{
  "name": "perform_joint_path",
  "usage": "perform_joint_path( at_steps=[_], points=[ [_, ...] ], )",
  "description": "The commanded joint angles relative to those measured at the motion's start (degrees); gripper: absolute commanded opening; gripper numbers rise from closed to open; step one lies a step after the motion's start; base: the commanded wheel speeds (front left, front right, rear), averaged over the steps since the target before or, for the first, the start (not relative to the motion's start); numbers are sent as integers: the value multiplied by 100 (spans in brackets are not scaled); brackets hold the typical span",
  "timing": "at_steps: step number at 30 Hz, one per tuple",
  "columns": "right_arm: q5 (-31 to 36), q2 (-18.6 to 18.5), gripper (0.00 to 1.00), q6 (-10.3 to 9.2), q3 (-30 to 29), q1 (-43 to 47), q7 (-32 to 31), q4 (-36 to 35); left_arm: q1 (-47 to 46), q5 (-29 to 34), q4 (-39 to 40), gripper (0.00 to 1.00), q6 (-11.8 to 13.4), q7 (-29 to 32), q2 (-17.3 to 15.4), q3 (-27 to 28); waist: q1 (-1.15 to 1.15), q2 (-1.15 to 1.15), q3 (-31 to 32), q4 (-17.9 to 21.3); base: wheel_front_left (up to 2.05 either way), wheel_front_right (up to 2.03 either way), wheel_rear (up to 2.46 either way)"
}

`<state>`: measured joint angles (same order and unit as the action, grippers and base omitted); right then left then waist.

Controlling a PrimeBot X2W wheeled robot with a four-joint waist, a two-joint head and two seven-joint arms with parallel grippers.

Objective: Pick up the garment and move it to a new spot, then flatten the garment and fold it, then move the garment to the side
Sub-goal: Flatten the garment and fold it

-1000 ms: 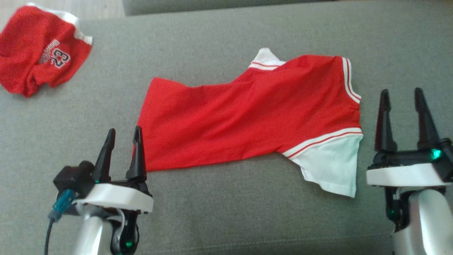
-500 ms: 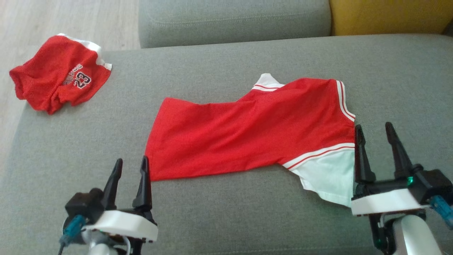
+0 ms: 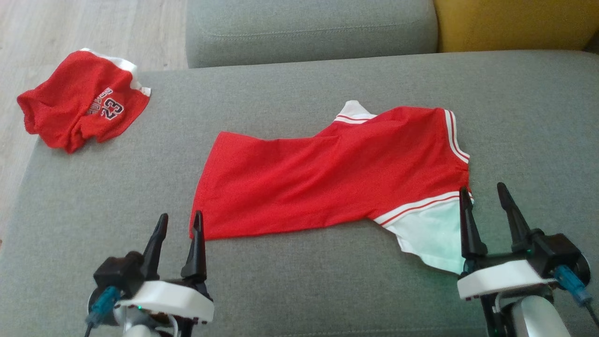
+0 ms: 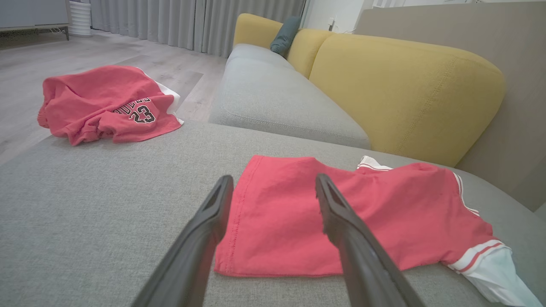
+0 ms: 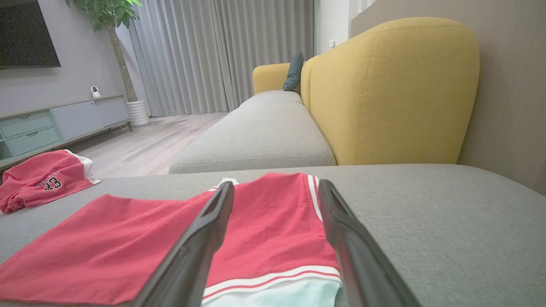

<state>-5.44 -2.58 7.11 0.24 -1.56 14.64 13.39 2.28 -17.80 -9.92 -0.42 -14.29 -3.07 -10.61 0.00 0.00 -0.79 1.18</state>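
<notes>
Readable text: only "23", dark digits with a white outline, on the crumpled red shorts [image 3: 82,107] at the far-left corner of the grey seat cushion [image 3: 299,290]. There's arched lettering above the number, too small to read.

Garment [image 3: 327,182]: red jersey with white sleeves and red-white striped trim. It's spread roughly flat across the middle of the cushion, hem toward the left edge, sleeves toward the right edge. Well apart from the shorts.

Left gripper [image 3: 180,215]: jaws spread wide, sitting at the garment's near hem corner. In the left wrist view one finger is over bare cushion just outside the hem and the other is over red fabric, so the corner lies between them.

Right gripper [image 3: 482,187]: jaws spread wide too, at the near white sleeve. One finger is over the sleeve's striped band, the other over bare cushion past the garment's right edge.

Can't tell whether the fingertips touch the cloth on either side.

Yellow backrest [image 3: 510,23] sits beyond the far-right corner.
</notes>
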Motion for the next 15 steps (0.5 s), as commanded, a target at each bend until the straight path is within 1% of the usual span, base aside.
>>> perform_joint_path(
  at_steps=[1,15],
  points=[
    [29,-30,100,37,161,-165,36,-143,-116,28,194,100,19,-71,16,138,0,0,-9,-3,0,0,0],
    [22,-30,100,37,152,-269,36,76,-116,43,233,100,73,-71,18,114,0,0,-51,-40,0,0,0]
  ],
)
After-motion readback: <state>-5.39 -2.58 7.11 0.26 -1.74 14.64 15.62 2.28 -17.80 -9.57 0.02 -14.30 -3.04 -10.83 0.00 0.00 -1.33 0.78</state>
